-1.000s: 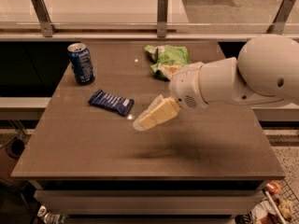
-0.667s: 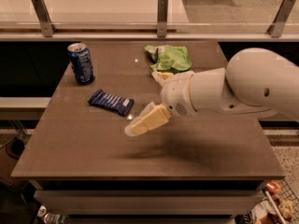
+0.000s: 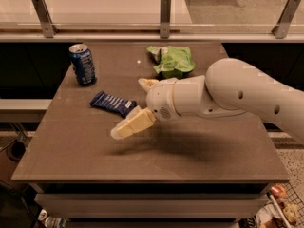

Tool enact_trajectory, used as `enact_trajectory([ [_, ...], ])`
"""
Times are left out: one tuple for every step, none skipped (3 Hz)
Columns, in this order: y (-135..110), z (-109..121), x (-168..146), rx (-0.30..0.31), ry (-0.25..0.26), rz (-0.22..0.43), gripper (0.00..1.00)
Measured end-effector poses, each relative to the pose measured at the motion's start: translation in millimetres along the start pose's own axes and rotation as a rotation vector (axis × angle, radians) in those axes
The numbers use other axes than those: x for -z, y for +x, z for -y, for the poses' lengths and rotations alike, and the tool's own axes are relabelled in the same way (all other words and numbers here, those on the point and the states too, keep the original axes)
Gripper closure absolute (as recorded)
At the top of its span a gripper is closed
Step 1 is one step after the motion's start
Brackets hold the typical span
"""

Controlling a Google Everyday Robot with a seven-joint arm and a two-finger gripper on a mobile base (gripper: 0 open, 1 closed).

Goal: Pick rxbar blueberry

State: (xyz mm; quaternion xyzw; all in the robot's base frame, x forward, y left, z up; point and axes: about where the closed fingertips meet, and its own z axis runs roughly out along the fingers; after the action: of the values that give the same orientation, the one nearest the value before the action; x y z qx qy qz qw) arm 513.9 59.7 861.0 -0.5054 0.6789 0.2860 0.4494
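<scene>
The rxbar blueberry (image 3: 112, 102) lies flat on the brown table (image 3: 190, 151), left of centre, a dark blue wrapper with white lettering. My gripper (image 3: 127, 107) hangs just right of the bar, above the table, on the end of the white arm (image 3: 237, 94) that comes in from the right. It is open and empty. One cream finger (image 3: 130, 124) points down-left in front of the bar's right end. The other finger (image 3: 146, 83) sits behind it. The bar's right end lies between them.
An upright blue soda can (image 3: 82, 64) stands at the table's back left. A crumpled green snack bag (image 3: 172, 61) lies at the back centre. A rail with metal posts (image 3: 165, 11) runs behind the table.
The arm and gripper have moved left and down toward the bar. The bar, can and bag have not moved.
</scene>
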Motion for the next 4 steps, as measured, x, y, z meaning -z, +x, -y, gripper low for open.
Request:
enact_trajectory([
  [-2.4,6.8,-20.9,-0.014,-0.030,0.017,0.00],
  [-1.7,15.5,-40.5,-0.035,-0.055,0.030,0.00],
  [3.5,22.6,-57.1,-0.056,-0.070,0.027,0.00],
  [10.6,28.1,-67.5,-0.072,-0.061,0.024,0.00],
])
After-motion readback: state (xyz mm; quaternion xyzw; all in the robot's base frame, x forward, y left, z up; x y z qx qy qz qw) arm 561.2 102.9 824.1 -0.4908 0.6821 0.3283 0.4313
